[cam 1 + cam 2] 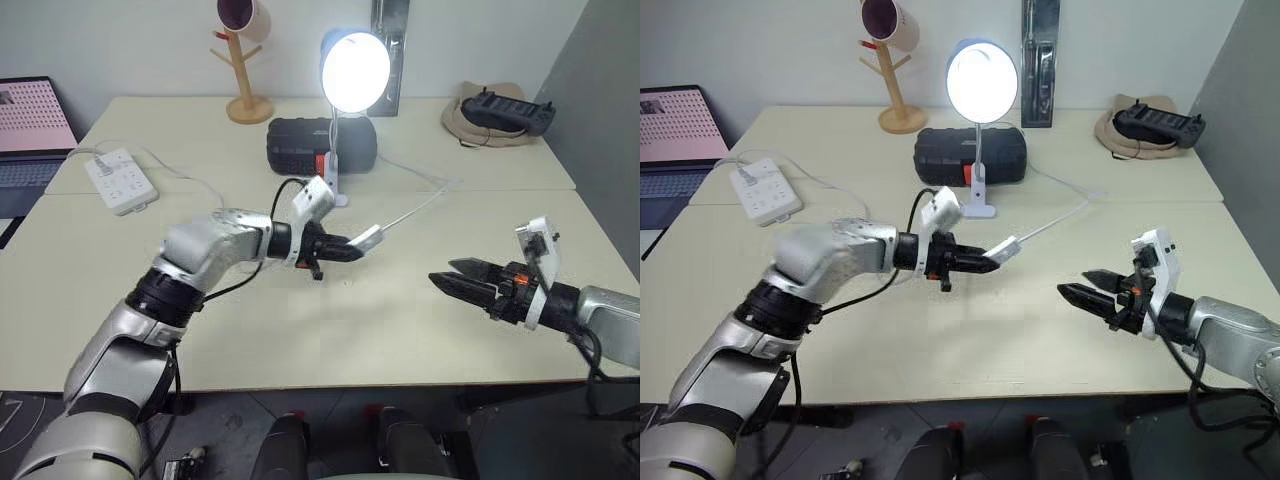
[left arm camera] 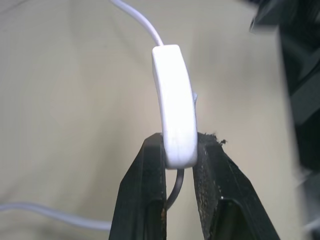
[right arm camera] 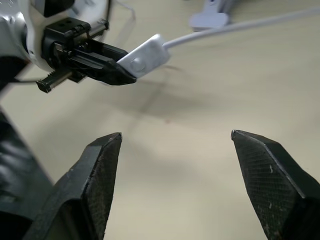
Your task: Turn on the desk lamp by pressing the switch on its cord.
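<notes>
At the far left of the frame a laptop [image 1: 30, 130] sits at the table's edge, with a white power strip [image 1: 120, 180] just right of it on the table [image 1: 330, 340]. Near the top, left of centre, stands a wooden mug tree [image 1: 245, 70]. At centre the left gripper [image 1: 352, 246] is clamped on one end of the switch [image 1: 367, 238], held above the table, the cord [image 1: 415, 208] running up and right from it. Behind it, top centre, the desk lamp [image 1: 354, 70] glows before a black case [image 1: 300, 145]. At lower right the right gripper [image 1: 455, 277] hangs well apart from the switch, fingers spread wide.
</notes>
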Robot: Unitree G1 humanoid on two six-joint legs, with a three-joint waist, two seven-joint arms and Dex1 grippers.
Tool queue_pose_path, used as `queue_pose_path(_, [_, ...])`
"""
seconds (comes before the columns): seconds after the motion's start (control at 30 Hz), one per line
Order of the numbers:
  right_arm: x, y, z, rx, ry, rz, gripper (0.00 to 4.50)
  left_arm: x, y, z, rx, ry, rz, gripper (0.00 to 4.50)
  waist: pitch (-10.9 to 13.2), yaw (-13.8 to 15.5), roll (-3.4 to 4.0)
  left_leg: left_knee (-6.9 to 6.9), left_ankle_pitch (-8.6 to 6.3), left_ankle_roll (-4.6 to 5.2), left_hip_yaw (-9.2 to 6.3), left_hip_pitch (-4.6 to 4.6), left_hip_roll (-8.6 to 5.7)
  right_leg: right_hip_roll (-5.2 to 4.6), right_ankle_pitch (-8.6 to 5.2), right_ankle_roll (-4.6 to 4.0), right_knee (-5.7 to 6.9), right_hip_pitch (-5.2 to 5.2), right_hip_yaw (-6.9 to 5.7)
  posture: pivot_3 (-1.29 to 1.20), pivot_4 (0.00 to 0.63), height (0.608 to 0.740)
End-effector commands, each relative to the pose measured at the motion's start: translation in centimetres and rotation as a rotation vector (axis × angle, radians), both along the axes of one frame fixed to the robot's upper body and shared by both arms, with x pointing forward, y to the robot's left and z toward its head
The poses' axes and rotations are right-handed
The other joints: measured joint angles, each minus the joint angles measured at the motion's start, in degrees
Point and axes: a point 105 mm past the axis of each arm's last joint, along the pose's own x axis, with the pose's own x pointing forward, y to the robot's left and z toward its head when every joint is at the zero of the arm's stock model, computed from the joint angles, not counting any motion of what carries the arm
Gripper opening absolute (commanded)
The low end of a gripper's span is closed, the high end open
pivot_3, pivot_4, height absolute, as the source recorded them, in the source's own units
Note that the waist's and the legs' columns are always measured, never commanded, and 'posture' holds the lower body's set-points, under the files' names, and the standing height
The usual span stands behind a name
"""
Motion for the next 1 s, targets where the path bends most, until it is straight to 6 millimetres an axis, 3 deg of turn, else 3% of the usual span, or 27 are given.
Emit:
queue_pose_path(0.03, [-0.2,1.2,0.6,-0.074,-0.138,0.036,4.47,2.0,0.0,0.4,0.135,-0.241,-0.153,0.40,0.01,0.18,-0.01,0.06,0.00,0.00,-0.04,-0.15,0.00,-0.01,0.13,0.25,-0.04,-0.06,-0.04,0.00,0.150,0.740])
queue_pose_path(0.23, [-0.3,1.3,-0.7,-0.111,-0.169,0.023,4.47,3.3,-1.0,-0.5,0.121,-0.251,-0.188,0.40,0.01,0.41,-0.03,0.19,-0.06,0.10,-0.04,-0.79,-0.17,-0.16,0.31,0.29,-0.20,-0.42,-0.06,0.00,0.150,0.740])
queue_pose_path(0.3, [-0.5,1.3,-1.2,-0.101,-0.164,0.016,4.50,3.1,-1.2,-0.4,0.084,-0.223,-0.210,1.10,0.03,0.42,-0.05,0.19,-0.14,0.23,-0.03,-0.80,-0.19,-0.19,0.30,0.29,-0.20,-0.44,-0.08,0.00,0.150,0.740])
queue_pose_path(0.47, [-1.0,1.1,-2.1,-0.107,-0.162,0.008,4.50,3.2,-0.8,0.2,0.071,-0.229,-0.234,1.96,0.03,0.16,-0.06,0.19,-0.16,0.26,-0.07,-0.81,-0.18,-0.18,0.30,0.29,-0.07,-0.48,-0.14,0.00,0.150,0.740])
queue_pose_path(0.7, [-0.3,-0.1,-2.3,-0.112,-0.174,-0.043,4.50,3.3,2.6,6.0,-0.036,-0.304,-0.197,3.42,0.04,-0.46,-0.07,0.25,-0.15,0.27,-0.09,-0.63,-0.12,-0.09,0.23,0.41,0.13,-0.43,-0.09,0.00,0.150,0.740])
queue_pose_path(0.87, [0.9,-1.0,-2.2,-0.099,-0.199,-0.128,4.50,1.2,5.6,6.4,-0.131,-0.284,-0.033,4.47,-0.05,-0.56,0.08,0.21,-0.14,0.25,-0.11,-0.42,-0.02,-0.04,0.27,0.30,0.20,-0.28,-0.08,0.00,0.150,0.740])
queue_pose_path(1.0, [1.7,-0.6,-1.8,-0.098,-0.233,-0.132,4.50,-1.3,8.0,4.6,-0.161,-0.262,0.169,4.47,-0.04,-0.50,0.09,0.20,-0.14,0.25,-0.12,-0.23,0.04,-0.07,0.29,0.23,0.24,-0.16,-0.06,0.00,0.150,0.740])
